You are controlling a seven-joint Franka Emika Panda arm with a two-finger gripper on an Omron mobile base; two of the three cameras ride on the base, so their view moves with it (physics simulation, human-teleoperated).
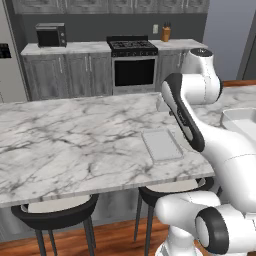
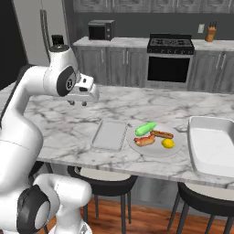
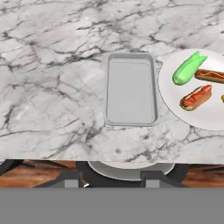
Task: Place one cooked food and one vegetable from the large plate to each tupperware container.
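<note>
The large plate [image 2: 156, 151] lies on the marble counter, right of the small tupperware container [image 2: 109, 135]. On the plate are a green vegetable [image 2: 145, 128], two hot dogs [image 2: 162, 134] [image 2: 145, 140] and a yellow piece [image 2: 168, 143]. The larger tupperware container [image 2: 212, 151] stands empty at the far right. My gripper [image 2: 77, 103] hangs above the counter, left of and higher than the small container, open with nothing between its fingertips. The hand view looks down on the small container [image 3: 131, 89], the plate [image 3: 205, 116], the green vegetable [image 3: 188, 68] and the hot dogs [image 3: 196, 97] [image 3: 210, 75], with my gripper [image 3: 111, 183] at the bottom.
The counter's near edge [image 3: 109, 158] runs just in front of the small container, with round stools [image 2: 103, 178] [image 2: 208, 194] below it. A stove [image 2: 170, 57], a microwave [image 2: 101, 30] and a knife block [image 2: 210, 34] stand along the back wall.
</note>
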